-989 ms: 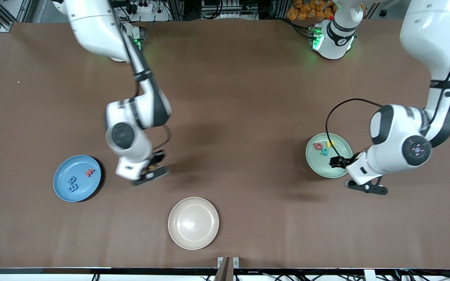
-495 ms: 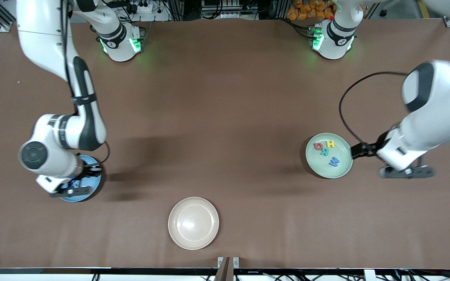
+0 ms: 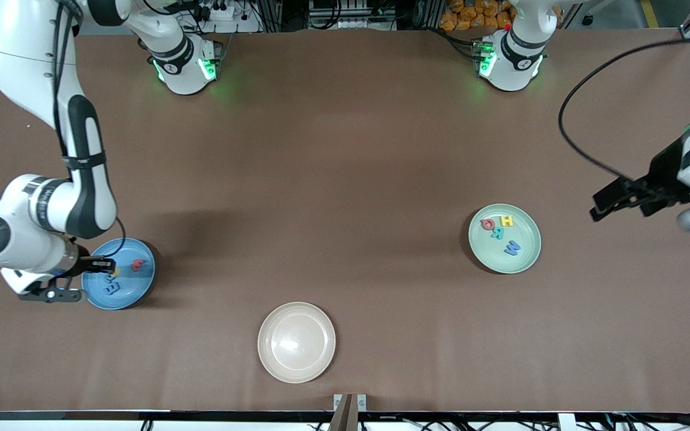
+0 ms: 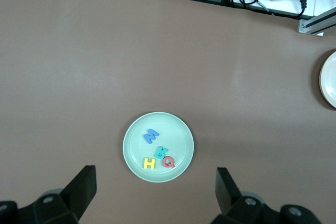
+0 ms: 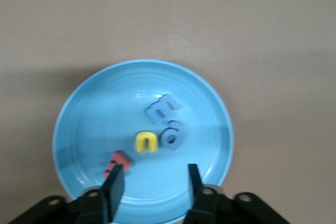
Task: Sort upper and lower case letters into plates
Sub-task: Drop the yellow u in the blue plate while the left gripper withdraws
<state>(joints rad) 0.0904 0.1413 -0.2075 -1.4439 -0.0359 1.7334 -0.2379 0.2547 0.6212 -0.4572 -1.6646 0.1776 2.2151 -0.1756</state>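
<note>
Over the blue plate [image 3: 118, 273], at the right arm's end of the table, hangs the right gripper [image 3: 96, 263]. Its wrist view shows the two fingers [image 5: 116, 184] spread apart with nothing between them. In the plate below lie four small letters: a yellow n [image 5: 146, 142], two blue letters [image 5: 164, 109] beside it, and a red letter [image 5: 119, 162] close to one fingertip. From where I stand the yellow one looks freshly set down, so I judge this the release step of a drop-off.

Moving along the table, the cream-beige plate [image 3: 296, 342] sits nearest the front camera, between the two arms' ends. It holds nothing and no gripper is near it.

Farther toward the left arm's end lies the mint green plate [image 3: 505, 238], holding a yellow H [image 3: 506, 221], a red Q [image 3: 487, 224], a teal letter [image 3: 496, 232] and a blue W [image 3: 512, 246]. All four read as capitals; those in the blue plate look like small letters.

Last comes the left gripper [image 3: 620, 200], raised over bare table toward the table's edge, well apart from the green plate. Its wrist view shows both fingers [image 4: 79, 188] standing wide, with nothing held.

I count eight letters, four to a plate, and see none loose on the tabletop. The sorting looks about finished, by my reckoning. The next move probably calls only for the right gripper to lift straight up, taking care not to brush the red letter by its fingertip.
</note>
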